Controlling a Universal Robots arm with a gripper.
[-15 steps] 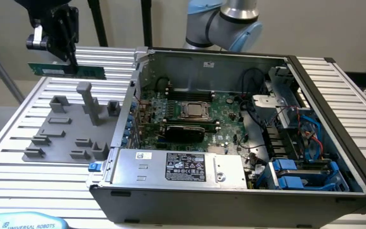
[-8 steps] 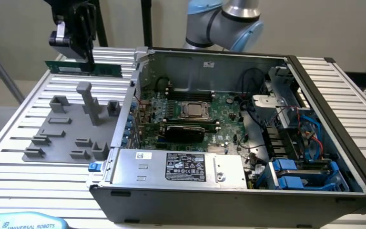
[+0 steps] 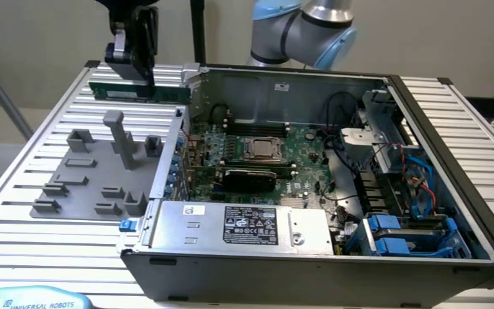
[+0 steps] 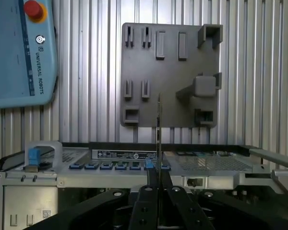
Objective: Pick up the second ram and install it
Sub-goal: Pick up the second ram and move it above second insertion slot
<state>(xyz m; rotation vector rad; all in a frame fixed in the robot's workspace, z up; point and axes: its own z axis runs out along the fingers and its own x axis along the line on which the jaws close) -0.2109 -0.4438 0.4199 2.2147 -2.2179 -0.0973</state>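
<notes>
End effector grips second ram — held aloft.

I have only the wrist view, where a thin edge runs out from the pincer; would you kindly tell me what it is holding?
Observer: The second ram. The exterior view shows its green face, clamped in the pincer.
Operator: Thank you. Where does it hang?
Observer: Outside the computer case, by that case's far corner on the exterior view's left.
Operator: And how does it lie?
Observer: Level, its long side about parallel to the table, beyond the grey tray.
</notes>
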